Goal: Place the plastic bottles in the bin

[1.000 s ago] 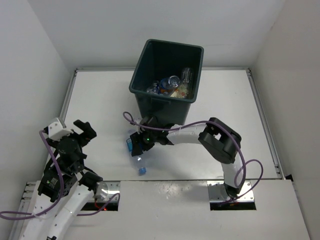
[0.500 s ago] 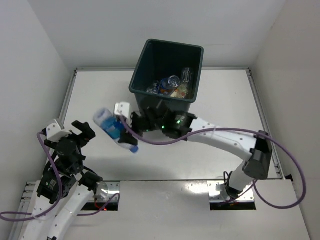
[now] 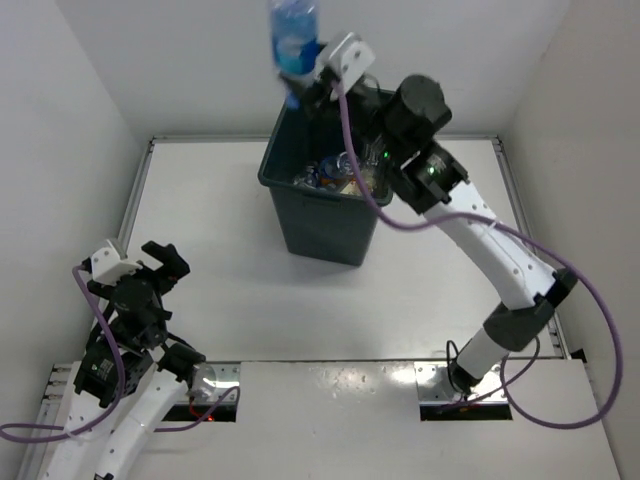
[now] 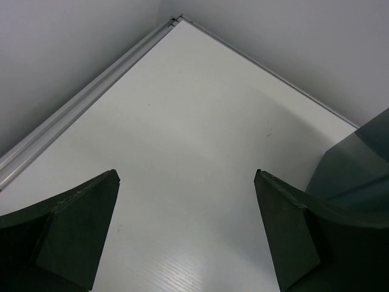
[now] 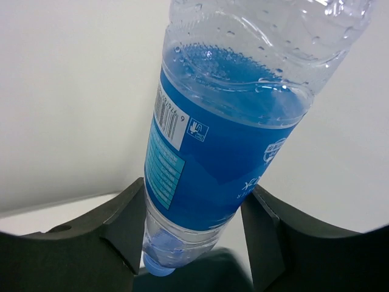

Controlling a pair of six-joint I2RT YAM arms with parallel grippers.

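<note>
My right gripper (image 3: 303,72) is raised high above the far left corner of the dark grey-green bin (image 3: 318,225) and is shut on a clear plastic bottle with a blue label (image 3: 295,38). In the right wrist view the bottle (image 5: 225,146) hangs cap down between the two fingers (image 5: 121,228). Other bottles (image 3: 348,163) lie inside the bin among other litter. My left gripper (image 3: 158,268) is open and empty well above the table at the near left; its wrist view shows only bare table between the fingers (image 4: 79,225).
The bin stands at the far middle of the white table (image 3: 200,230). White walls close in the table on the left, back and right. A corner of the bin (image 4: 358,164) shows at the right of the left wrist view.
My right arm has lifted the blue-label bottle from table height in front of the bin up to above the bin's far left corner. The left arm has barely moved.
</note>
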